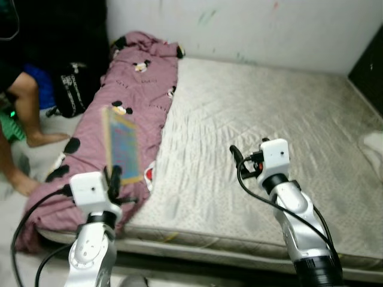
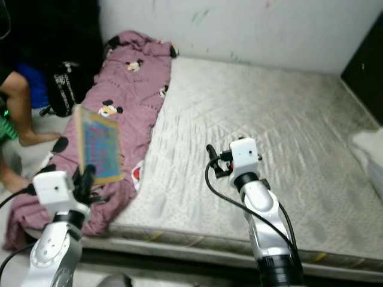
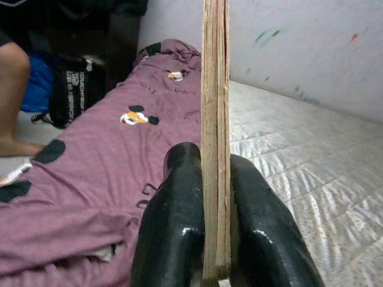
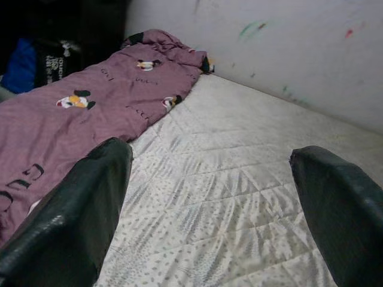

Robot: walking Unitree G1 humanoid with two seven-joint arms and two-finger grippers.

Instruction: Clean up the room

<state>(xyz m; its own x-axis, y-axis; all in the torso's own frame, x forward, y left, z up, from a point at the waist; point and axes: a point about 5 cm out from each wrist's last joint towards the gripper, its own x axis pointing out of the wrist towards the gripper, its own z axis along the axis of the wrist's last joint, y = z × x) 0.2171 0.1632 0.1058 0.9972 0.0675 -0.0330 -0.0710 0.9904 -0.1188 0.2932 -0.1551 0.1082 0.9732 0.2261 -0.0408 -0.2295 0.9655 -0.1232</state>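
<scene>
At the far left a person's bare legs (image 1: 24, 113) stand on the floor beside the bed, with a black bag (image 1: 73, 89) just behind them against the dark corner. Next comes a mauve blanket (image 1: 134, 84) with cartoon mice, bunched along the left side of the mattress (image 1: 251, 125) and spilling over its near-left corner toward the floor. The left hand (image 1: 114, 177) is raised over that blanket, its two black fingers (image 3: 173, 227) clamped on the lower edge of a thin wooden board, which stands upright with its colourful face slightly blurred; the left wrist view shows it edge-on between the pads. To the right, the mattress is bare quilted grey from the blanket's edge across to the wall (image 1: 257, 27) behind. The right hand (image 1: 237, 156) hovers over the mattress near its front edge, its fingers (image 4: 78, 221) spread wide with nothing between them. At the far right, a white cloth (image 1: 374, 149) lies by the mattress edge below a dark panel (image 1: 368, 66).
</scene>
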